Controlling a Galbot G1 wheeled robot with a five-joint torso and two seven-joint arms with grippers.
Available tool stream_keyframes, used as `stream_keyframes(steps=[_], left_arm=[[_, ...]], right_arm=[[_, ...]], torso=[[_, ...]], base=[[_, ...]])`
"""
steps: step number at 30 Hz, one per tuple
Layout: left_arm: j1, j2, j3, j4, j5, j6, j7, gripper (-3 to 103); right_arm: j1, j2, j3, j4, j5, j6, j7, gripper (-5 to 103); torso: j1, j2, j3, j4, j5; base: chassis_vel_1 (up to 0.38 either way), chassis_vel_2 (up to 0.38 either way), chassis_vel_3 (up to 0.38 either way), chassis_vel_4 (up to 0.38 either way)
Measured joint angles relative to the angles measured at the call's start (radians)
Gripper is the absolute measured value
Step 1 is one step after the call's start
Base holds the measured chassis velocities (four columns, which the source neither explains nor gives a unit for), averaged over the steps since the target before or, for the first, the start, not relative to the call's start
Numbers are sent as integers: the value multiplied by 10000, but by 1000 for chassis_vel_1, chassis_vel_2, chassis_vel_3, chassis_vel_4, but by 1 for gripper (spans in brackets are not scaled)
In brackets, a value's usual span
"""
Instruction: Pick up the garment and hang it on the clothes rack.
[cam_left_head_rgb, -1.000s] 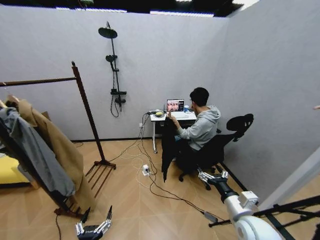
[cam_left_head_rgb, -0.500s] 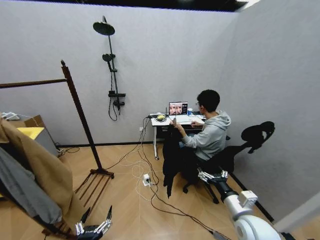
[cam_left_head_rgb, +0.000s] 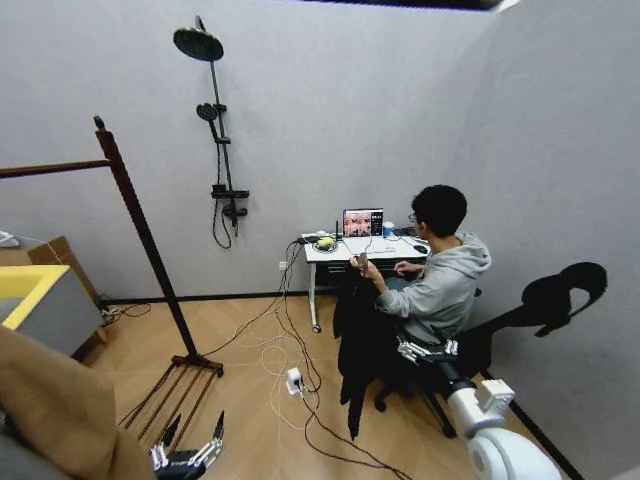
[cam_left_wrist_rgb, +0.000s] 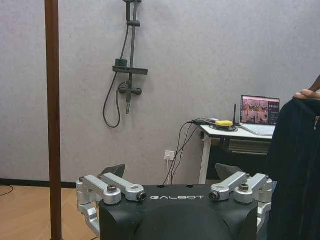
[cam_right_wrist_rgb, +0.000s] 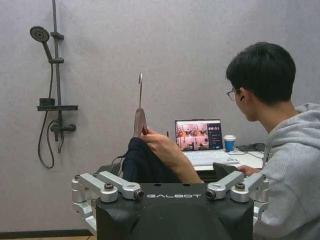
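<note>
A seated person's hand (cam_right_wrist_rgb: 159, 146) holds the black garment (cam_left_head_rgb: 360, 345) up by its hanger (cam_right_wrist_rgb: 139, 120), just in front of the white tabletop (cam_left_head_rgb: 345, 250) with the laptop (cam_left_head_rgb: 363, 222). The garment hangs straight down, its bottom edge close to the wood floor (cam_left_head_rgb: 255, 400).

The right end effector (cam_left_head_rgb: 425, 350) reaches toward the garment and sits near it, not touching. Its fingers are spread apart and hold nothing. The left end effector (cam_left_head_rgb: 185, 455) hangs low by the floor, fingers also spread and holding nothing.

The clothes rack (cam_left_head_rgb: 135, 225) stands on the left, well apart from the garment. Its post leans in the head view and its bar runs off the left edge. Between rack and garment the floor is open, but cables (cam_left_head_rgb: 290, 350) and a power strip (cam_left_head_rgb: 294, 379) lie there. A tan coat (cam_left_head_rgb: 60, 420) fills the lower left corner.
</note>
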Motion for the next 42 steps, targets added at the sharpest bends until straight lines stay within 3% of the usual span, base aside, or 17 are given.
stream_keyframes(steps=[5,11,18,22,30,36,42], left_arm=[[1,0,-1,0,0,0,-1,100],[3,0,-1,0,0,0,-1,100],[1,0,-1,0,0,0,-1,100],[1,0,0,0,0,0,1,100],[2,0,0,0,0,0,0,100],[1,0,0,0,0,0,0,100],[1,0,0,0,0,0,0,100]], right_arm=[[752,-437,-3,-251,519,-423,392,100],[2927,-1542,-430,-1791,1453,-926,1284,100],[4313,-2573,-1316,-3301,1997,-988,1551,100],[5317,-3270,-2167,-4061,2172,-687,1081,100],[6230,-3517,-3151,-4524,2282,-655,1110,100],[7352,-3444,-4093,-5519,2296,-799,1875,100],[7792,-3398,-4611,-6059,2444,-832,2154,100]], torso=[[-16,6,-4,-7,2],[-18,9,-5,2,-3],[-4,2,-1,1,0],[-7,3,-2,-2,-3],[-9,3,-2,-3,-1],[-8,3,-2,-2,-3],[-9,4,-3,-2,-3]], base=[[20,1,-27,14],[21,-16,-18,15],[0,0,0,0],[0,0,0,0],[0,0,0,0],[0,0,0,0],[0,0,0,0]])
